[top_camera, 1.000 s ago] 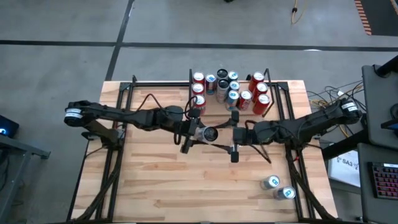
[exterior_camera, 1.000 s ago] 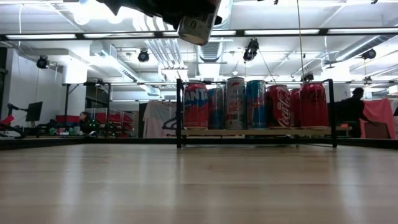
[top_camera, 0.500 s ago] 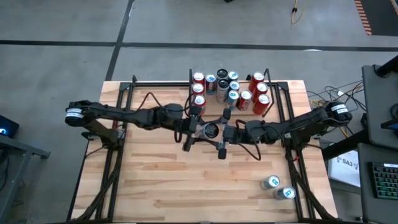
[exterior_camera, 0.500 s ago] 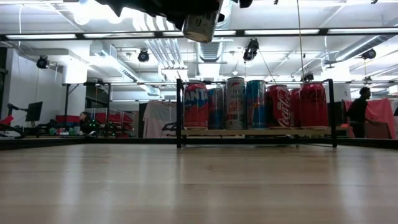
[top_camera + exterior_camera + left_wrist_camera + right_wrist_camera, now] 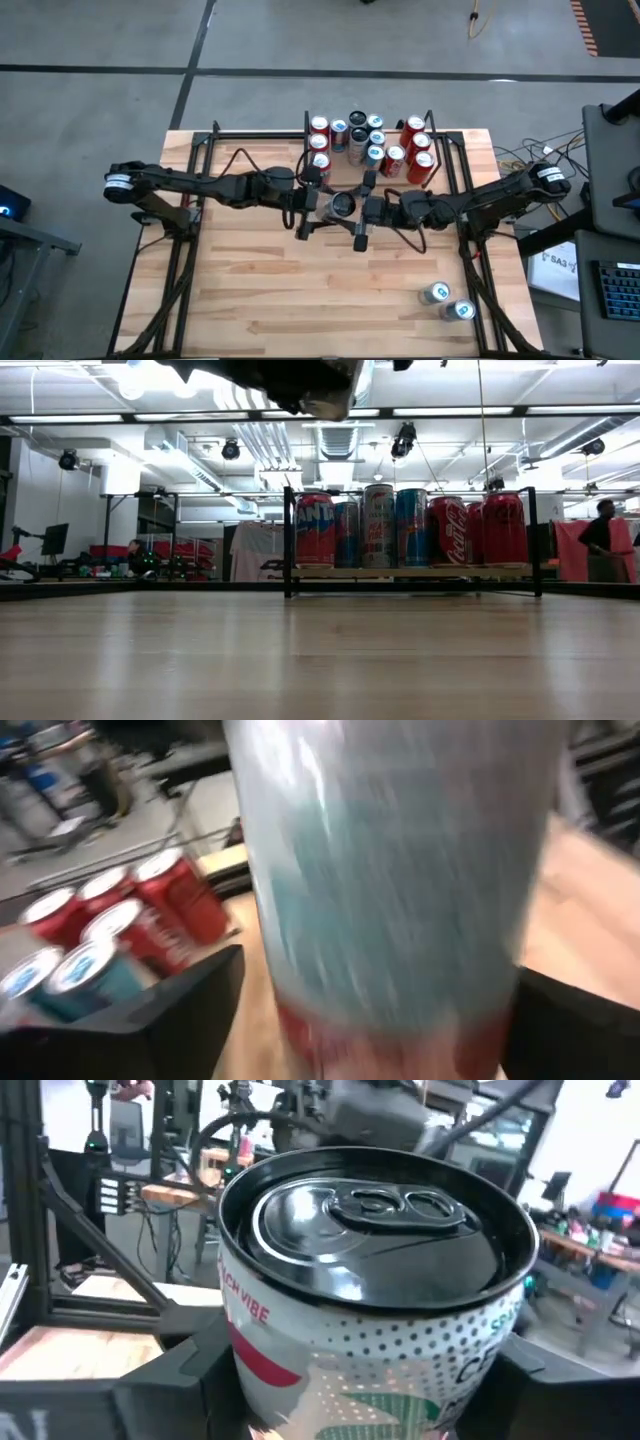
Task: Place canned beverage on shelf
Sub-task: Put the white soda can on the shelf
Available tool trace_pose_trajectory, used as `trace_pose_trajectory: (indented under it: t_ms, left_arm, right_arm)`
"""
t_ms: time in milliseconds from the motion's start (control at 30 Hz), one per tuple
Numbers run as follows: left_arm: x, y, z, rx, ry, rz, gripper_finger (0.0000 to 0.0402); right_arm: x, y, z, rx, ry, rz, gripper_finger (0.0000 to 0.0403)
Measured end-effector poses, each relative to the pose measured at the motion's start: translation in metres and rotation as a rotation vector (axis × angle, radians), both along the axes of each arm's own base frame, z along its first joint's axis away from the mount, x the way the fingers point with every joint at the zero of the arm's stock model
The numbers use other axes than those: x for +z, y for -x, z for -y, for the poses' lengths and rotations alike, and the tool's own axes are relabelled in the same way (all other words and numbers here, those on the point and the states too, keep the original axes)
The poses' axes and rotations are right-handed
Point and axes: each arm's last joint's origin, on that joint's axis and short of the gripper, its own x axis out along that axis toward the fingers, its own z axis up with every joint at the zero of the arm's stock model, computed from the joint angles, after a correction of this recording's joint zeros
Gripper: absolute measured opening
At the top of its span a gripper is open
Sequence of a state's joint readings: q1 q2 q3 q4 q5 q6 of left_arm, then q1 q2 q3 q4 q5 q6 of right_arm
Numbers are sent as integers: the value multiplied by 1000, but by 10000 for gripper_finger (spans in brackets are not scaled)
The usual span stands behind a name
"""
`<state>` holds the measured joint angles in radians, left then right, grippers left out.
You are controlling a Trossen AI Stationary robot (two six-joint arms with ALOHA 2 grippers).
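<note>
The can hung in the air above the middle of the counter, just in front of the shelf, caught between both grippers; the left gripper flanked it with its fingers spread and seemingly off its sides; the right gripper met it from the other side, its fingers beside the can's body, though whether they pressed it could not be told; the shelf carried a cluster of upright cans; two more cans lay near the counter's front right corner.

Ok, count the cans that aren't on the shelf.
3. One can is in the air between the left gripper and right gripper; two other cans sit on the table's right side, away from the shelf. None looks hidden.
</note>
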<state>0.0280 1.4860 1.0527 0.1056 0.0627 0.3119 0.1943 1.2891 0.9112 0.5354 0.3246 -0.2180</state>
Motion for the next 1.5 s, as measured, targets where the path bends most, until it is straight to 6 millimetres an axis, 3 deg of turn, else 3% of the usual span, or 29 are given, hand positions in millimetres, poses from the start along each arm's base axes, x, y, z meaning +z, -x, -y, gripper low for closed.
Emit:
trace_pose_trajectory:
  t_ms: [233,400,700,900,1133,1500]
  left_arm:
    - [2,10,-11,137,-146,-60,359]
    - [13,19,-26,223,-188,-44,346]
    - [32,42,-55,322,-185,17,317]
    - [27,59,-67,258,-152,84,302]
    - [13,78,-81,309,-188,142,286]
    - [50,102,-90,375,-286,315,283]
  right_arm:
    - [16,26,10,-172,-88,-44,235]
    - [11,34,18,-341,-138,-113,235]
    - [-17,14,45,-560,-269,-134,235]
    - [-45,-4,72,-662,-339,-173,235]
    - [-70,-15,92,-755,-405,-193,235]
    - [-93,-26,102,-826,-424,-237,235]
